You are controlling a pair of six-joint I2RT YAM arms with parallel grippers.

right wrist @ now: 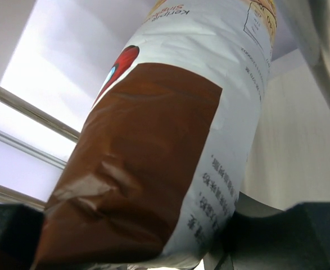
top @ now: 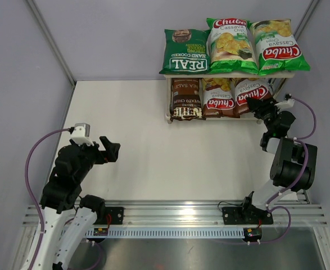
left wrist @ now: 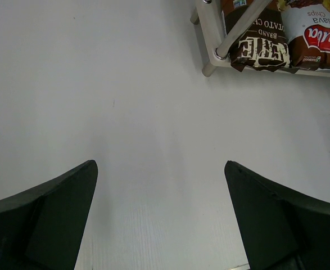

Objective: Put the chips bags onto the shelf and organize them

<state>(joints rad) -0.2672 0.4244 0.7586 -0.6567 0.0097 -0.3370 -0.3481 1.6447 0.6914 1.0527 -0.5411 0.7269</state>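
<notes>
Shelf (top: 232, 75) holds all six chips bags (top: 226, 39); right gripper (top: 260, 106) clamps lower-right brown-red bag (top: 249, 91), unreleased; left gripper (top: 113, 147) gapes over table (top: 153, 135)

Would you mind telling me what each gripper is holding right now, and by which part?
The right gripper grips the rightmost brown-red bag on the lower shelf by its near end; the left gripper holds nothing.

Dark green bag (top: 186, 52), brown-red bag (right wrist: 148, 169)

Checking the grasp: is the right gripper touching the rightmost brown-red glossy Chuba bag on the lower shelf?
Touching. Right wrist view: the brown-red glossy Chuba bag sits pinched between the jaws of the right gripper.
</notes>
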